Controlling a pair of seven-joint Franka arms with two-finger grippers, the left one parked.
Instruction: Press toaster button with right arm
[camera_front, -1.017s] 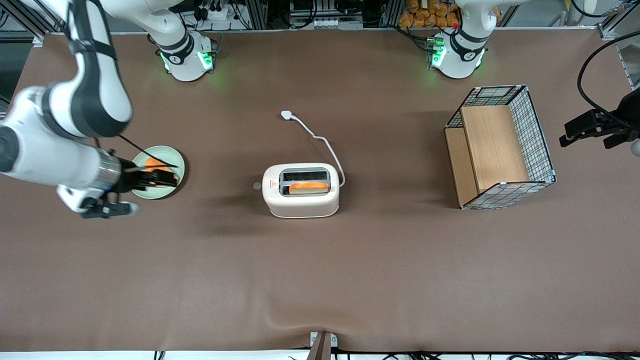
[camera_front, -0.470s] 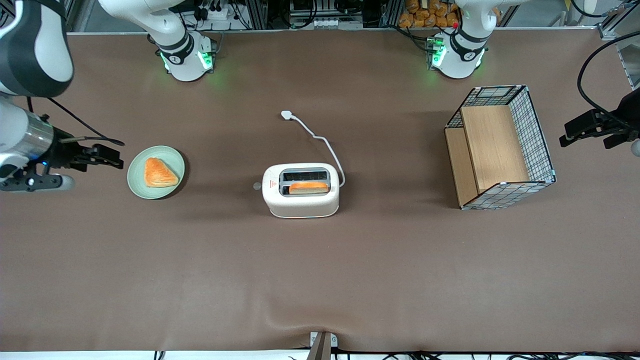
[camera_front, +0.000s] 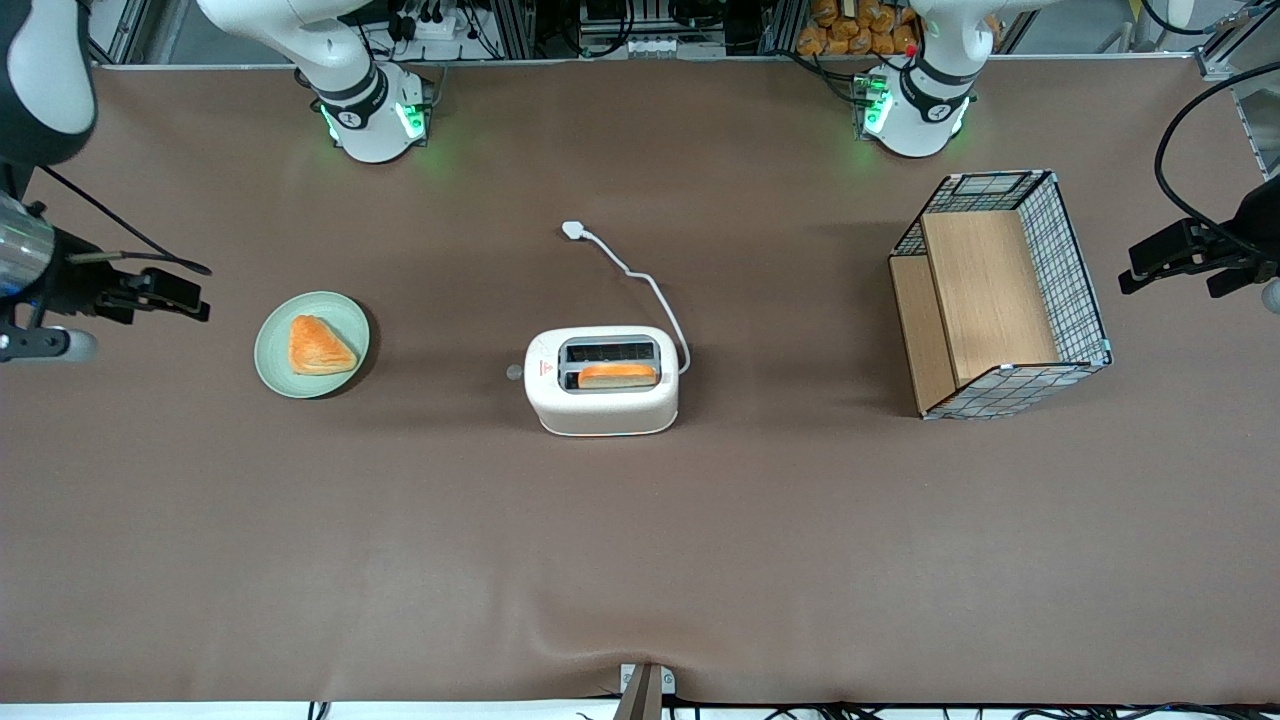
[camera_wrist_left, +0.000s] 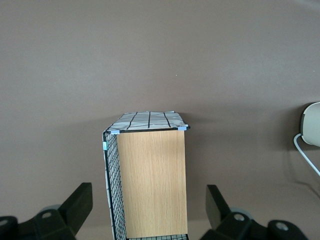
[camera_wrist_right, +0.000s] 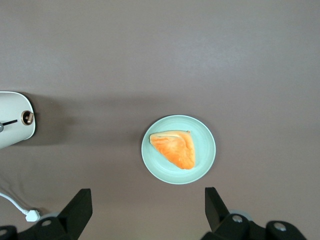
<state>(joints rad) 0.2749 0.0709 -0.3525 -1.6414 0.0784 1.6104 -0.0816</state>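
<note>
Brown table (camera_front: 420, 560): toaster (camera_front: 602, 381), plate (camera_front: 276, 365), basket (camera_front: 1000, 292)

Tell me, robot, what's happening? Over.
Gripper open, out past the plate, empty. Toaster button not pressed yet. Plate with toast sits between.

Wire basket (camera_wrist_left: 150, 190) with wooden panel; toaster (camera_wrist_left: 312, 124) nearby.

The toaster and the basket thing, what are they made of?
The toaster looks like smooth cream plastic: rounded corners, soft even sheen. The basket seems to be thin black wire mesh around light wooden boards with visible grain, though they could be wood-look laminate. The left arm's gripper, fingers open, hangs far off from the working arm's end.
</note>
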